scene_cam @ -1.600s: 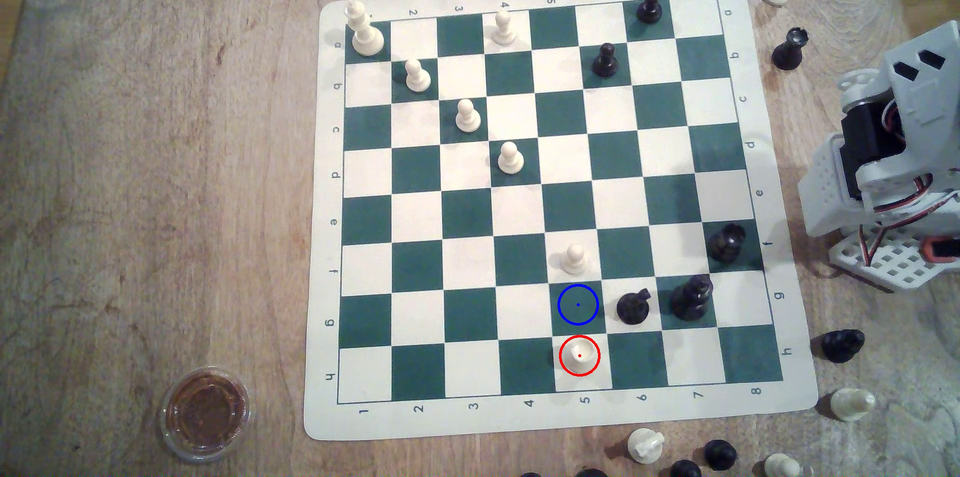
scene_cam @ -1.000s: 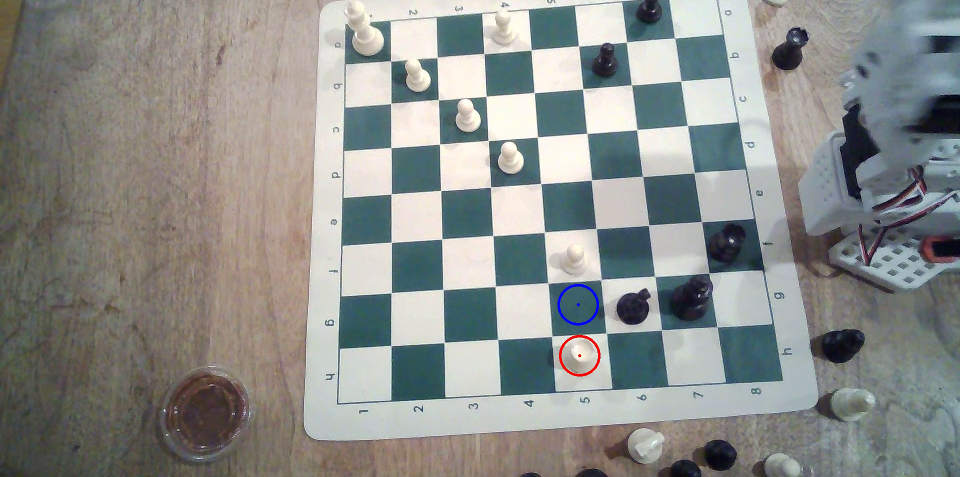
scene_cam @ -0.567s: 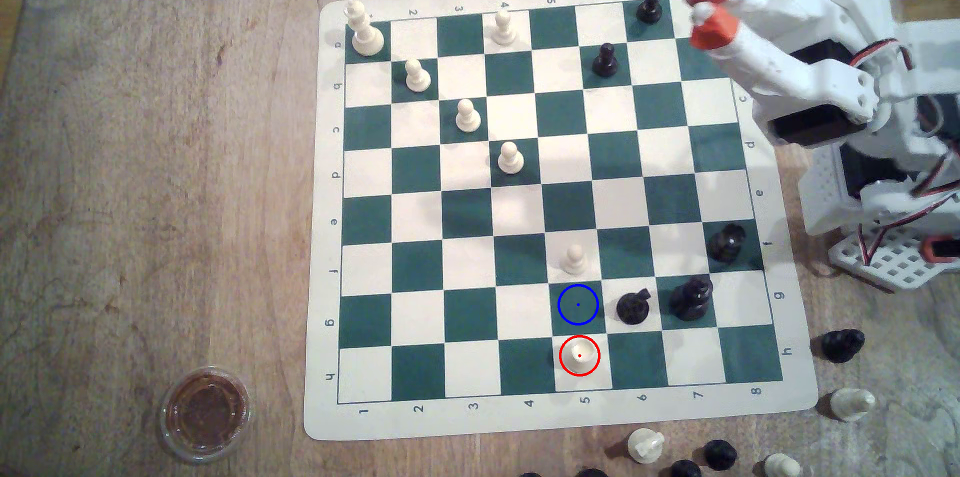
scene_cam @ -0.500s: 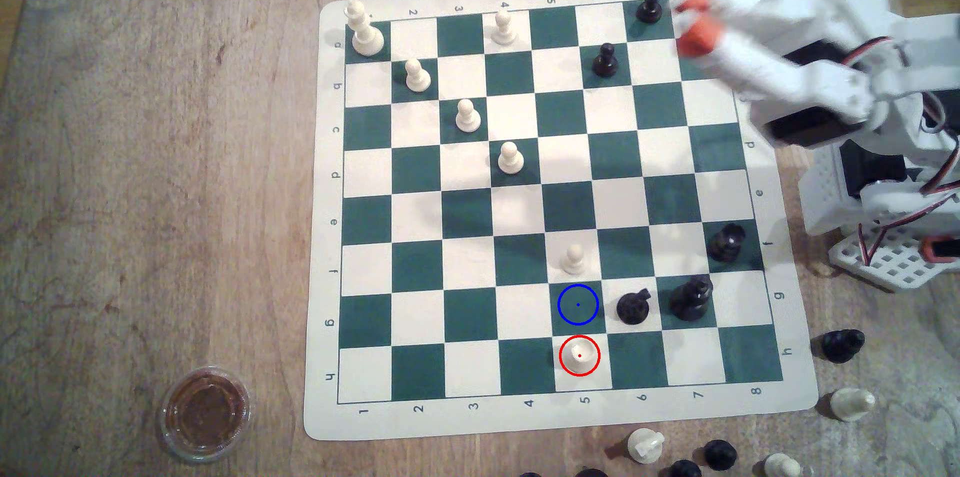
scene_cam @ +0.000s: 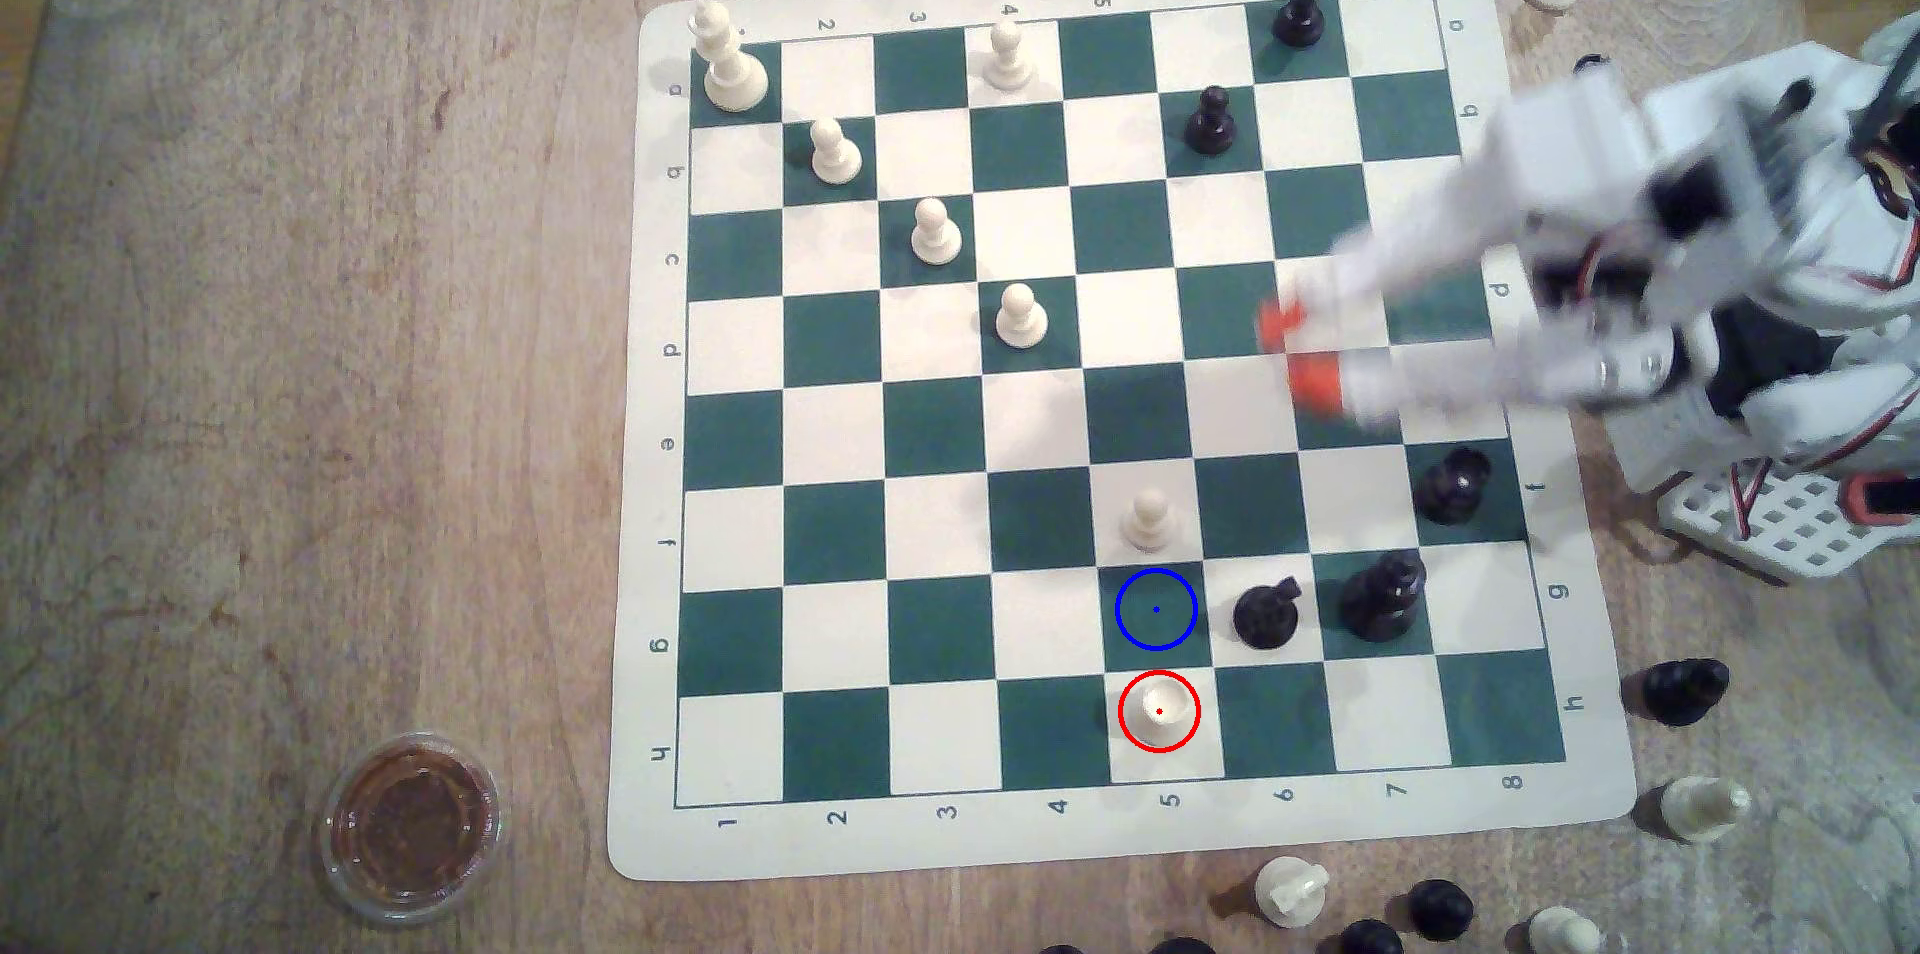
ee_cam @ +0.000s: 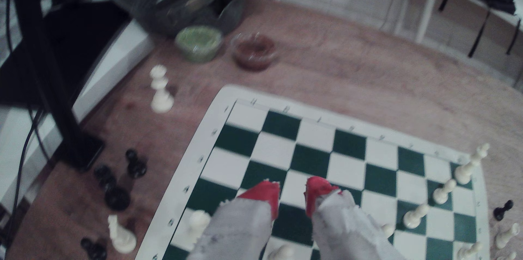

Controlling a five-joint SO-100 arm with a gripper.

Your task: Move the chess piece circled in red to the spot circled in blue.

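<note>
The chess piece (scene_cam: 1158, 711), stout and cream-white with a hollow top, stands inside the red ring on a white square in the board's near row. The spot (scene_cam: 1155, 609) is the dark green square with the blue ring, directly behind it and bare. My gripper (scene_cam: 1299, 354) hovers blurred over the board's right-middle squares, well away from both. Its orange-tipped fingers (scene_cam: 1315, 383) are apart. In the wrist view the gripper (ee_cam: 293, 195) is open over the squares with nothing between its red fingertips (ee_cam: 264, 193).
A cream pawn (scene_cam: 1148, 518) stands just behind the spot. Black pieces (scene_cam: 1265, 613) (scene_cam: 1382, 596) (scene_cam: 1455, 487) stand toward the exterior view's right of it. Captured pieces lie around the board (scene_cam: 644, 456). A lidded brown cup (scene_cam: 410, 824) sits at the near left.
The arm unfolded from its rest at the exterior view's right, reached over the board's far right corner, then swung nearer to the right-middle squares. No piece has moved.
</note>
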